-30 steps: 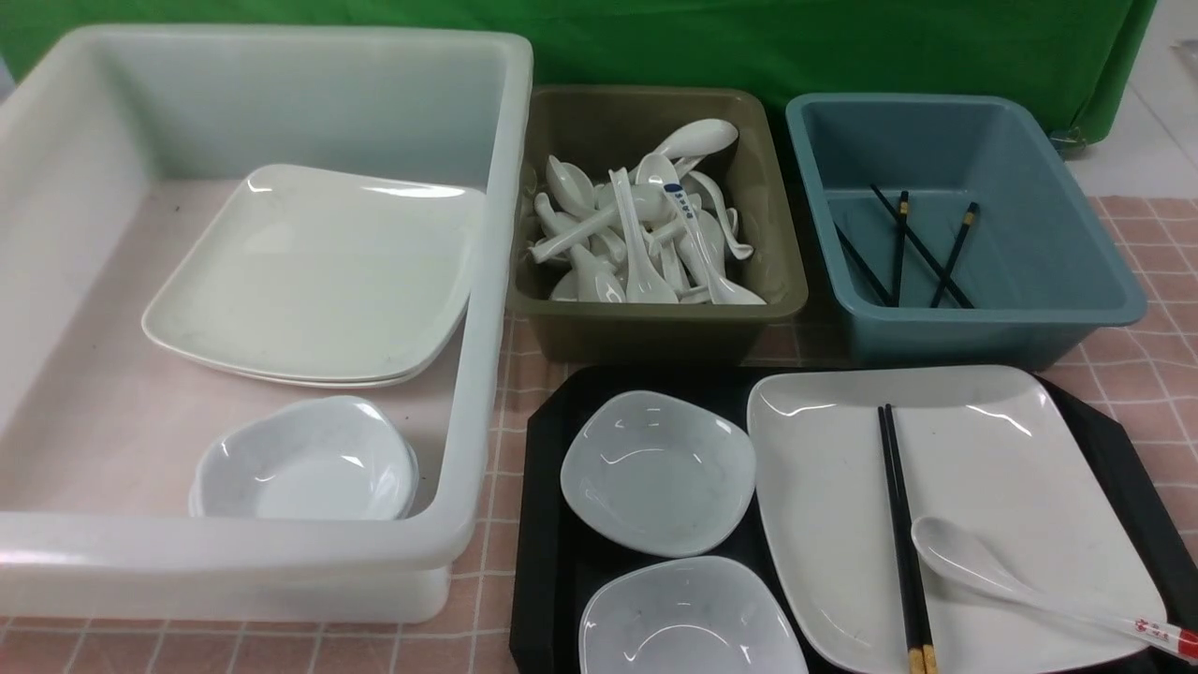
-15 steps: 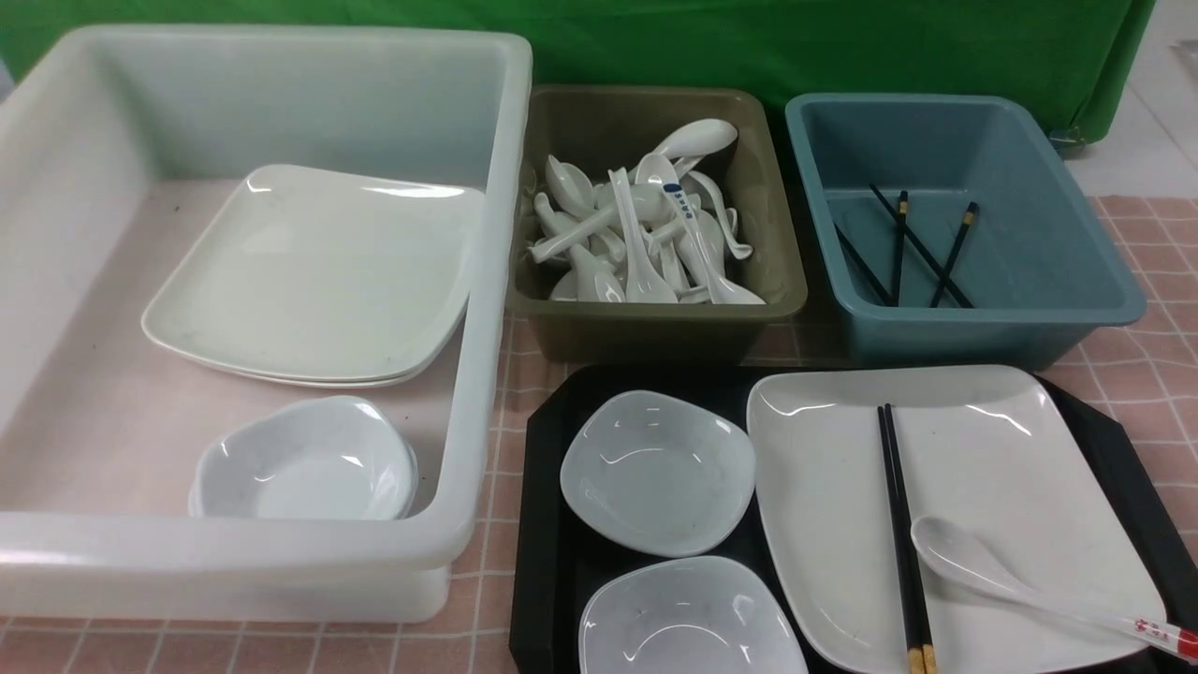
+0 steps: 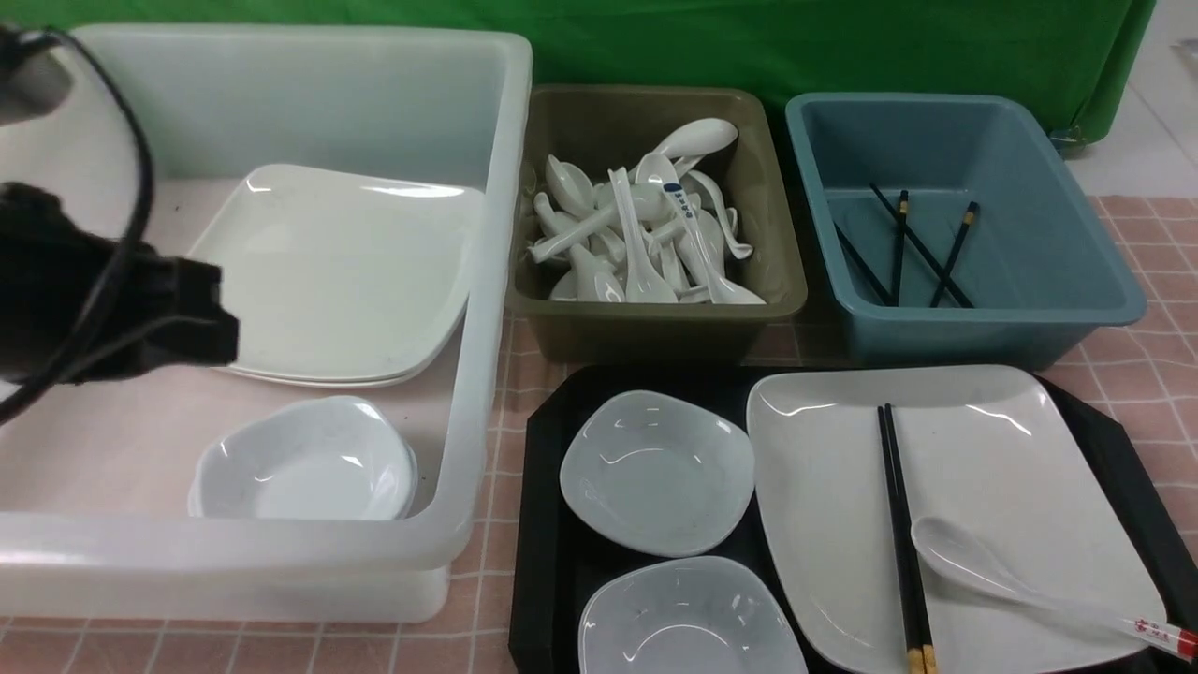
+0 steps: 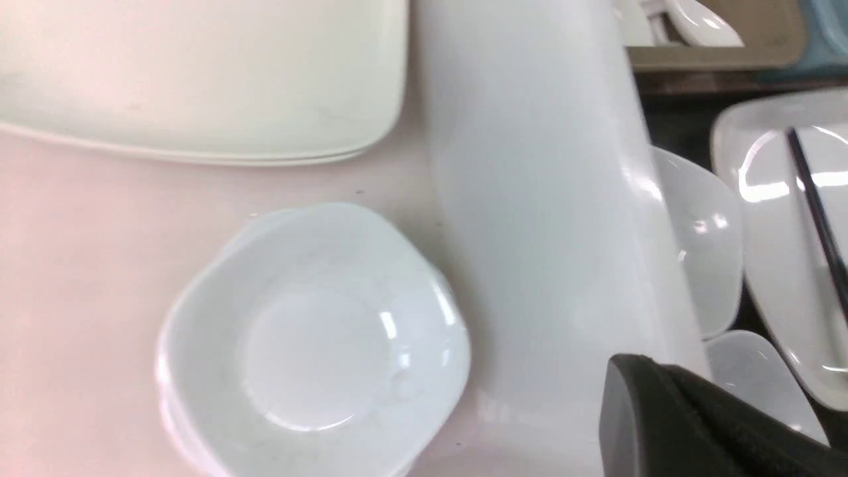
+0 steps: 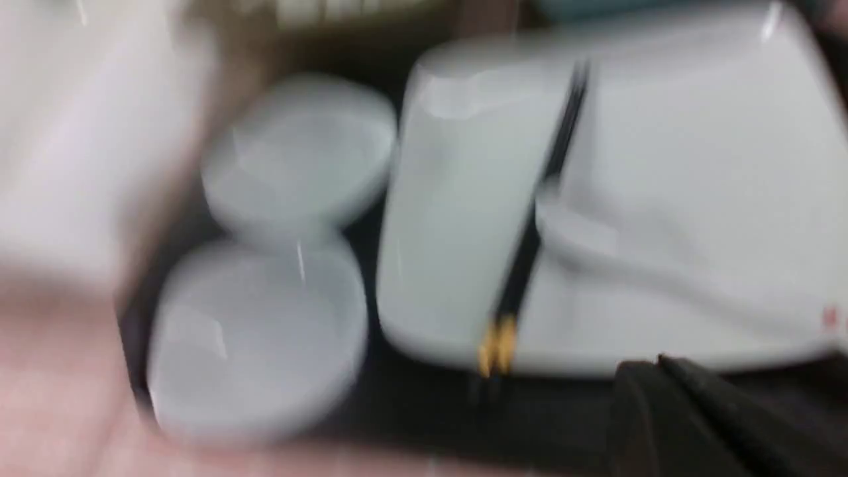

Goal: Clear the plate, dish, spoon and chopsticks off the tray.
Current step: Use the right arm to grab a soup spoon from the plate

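Both my left pincer (image 4: pixel 662 411) and right pincer (image 5: pixel 662 397) are pressed together, empty. Lifting the plate (image 3: pixel 1011 449) first could spill the loose chopsticks (image 3: pixel 900 524) and spoon (image 3: pixel 955 552) onto the tray (image 3: pixel 543 562).

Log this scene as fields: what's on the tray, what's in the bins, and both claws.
tray: plate, two small dishes
plate: bears chopsticks and spoon
white tub: plates, stacked dishes
olive bin: spoons
blue bin: other chopsticks
left claw: shut, empty, over white tub
right claw: shut, empty
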